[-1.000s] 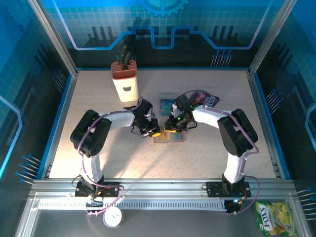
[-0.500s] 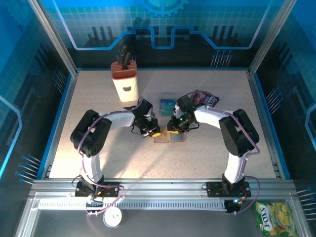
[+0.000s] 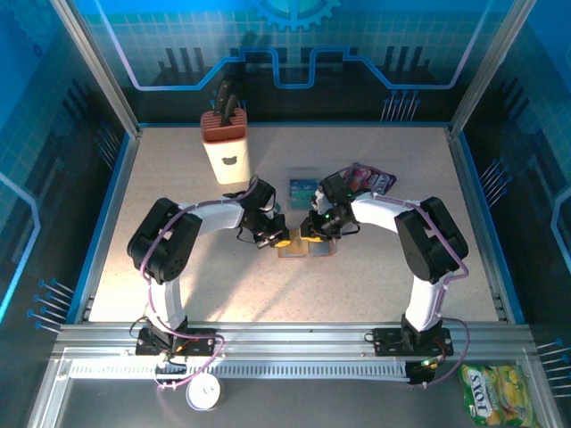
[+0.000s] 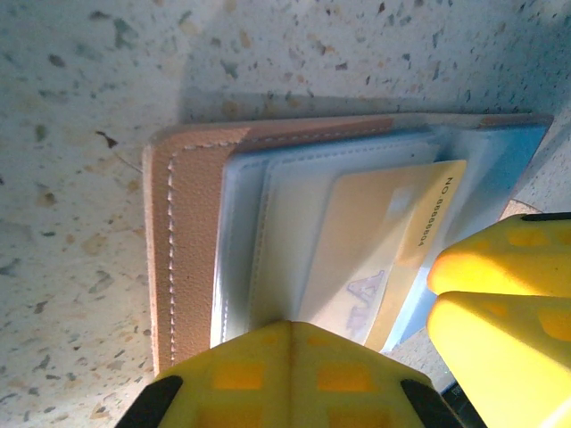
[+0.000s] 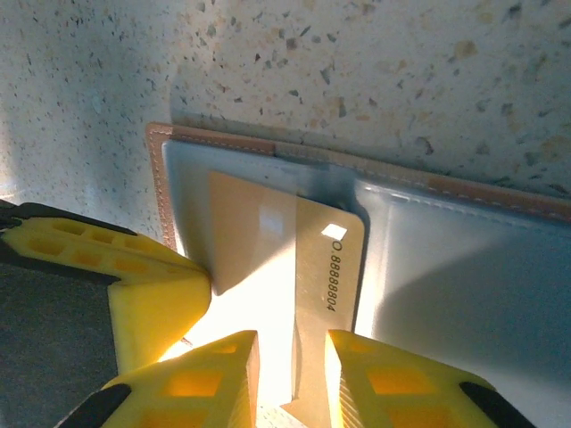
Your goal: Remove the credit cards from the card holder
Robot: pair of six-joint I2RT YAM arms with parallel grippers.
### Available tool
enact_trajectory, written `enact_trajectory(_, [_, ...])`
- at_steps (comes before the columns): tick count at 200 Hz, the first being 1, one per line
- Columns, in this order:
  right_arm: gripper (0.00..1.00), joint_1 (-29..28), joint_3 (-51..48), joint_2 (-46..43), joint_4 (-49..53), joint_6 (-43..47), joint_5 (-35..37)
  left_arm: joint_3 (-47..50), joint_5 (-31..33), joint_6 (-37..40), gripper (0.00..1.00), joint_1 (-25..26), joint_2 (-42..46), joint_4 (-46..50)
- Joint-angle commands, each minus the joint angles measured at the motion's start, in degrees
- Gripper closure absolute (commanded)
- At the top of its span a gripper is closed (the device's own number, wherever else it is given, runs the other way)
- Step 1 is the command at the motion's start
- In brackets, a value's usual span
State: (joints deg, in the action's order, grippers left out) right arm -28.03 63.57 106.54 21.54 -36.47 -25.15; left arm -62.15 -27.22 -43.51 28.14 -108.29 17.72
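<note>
Since a second ago little has shifted on the table [image 3: 178, 196]: both our arms still meet over the open card holder [image 3: 308, 247] at its middle, the right arm drawn in only slightly. Our left gripper [image 4: 290, 357], fingers together, pins the holder's pocket side, while our right gripper [image 5: 290, 361], nipped a touch tighter, is still part open around the tan credit card [image 5: 308, 267], half out of its sleeve, so we judge the pull is yet to come; a teal card [image 3: 302, 188] already lies beyond.

Top view: even bright light, blue-tinted walls dim, soft arm shadows on table [image 3: 375, 276]. Wrist views: harsh warm light, glare washing card [image 5: 303, 267] lower edge; card holder [image 4: 187, 241] casts shadow upward. Near yellow fingers [image 4: 294, 374] blurred, overexposed. Card print sharp; logo perhaps smeared.
</note>
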Motion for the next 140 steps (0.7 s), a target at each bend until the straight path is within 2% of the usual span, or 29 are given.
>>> enact_trajectory(1, [0.74, 0.4, -0.9, 0.0, -0.8, -1.0, -1.8, 0.1, 1.1, 0.4, 0.95, 0.1, -1.7, 2.0])
enact_trajectory(33, [0.75, 0.4, -1.2, -0.4, -1.0, -1.1, -1.8, 0.0, 1.2, 0.5, 0.95, 0.0, -1.7, 2.0])
enact_trajectory(83, [0.71, 0.5, -0.5, -0.8, 2.9, 0.8, 2.8, 0.3, 1.1, 0.6, 0.95, 0.0, -1.7, 1.9])
enact_trajectory(140, [0.71, 0.1, -0.5, 0.8, 2.5, 1.0, 2.2, 0.3, 1.1, 0.4, 0.95, 0.0, -1.7, 1.7])
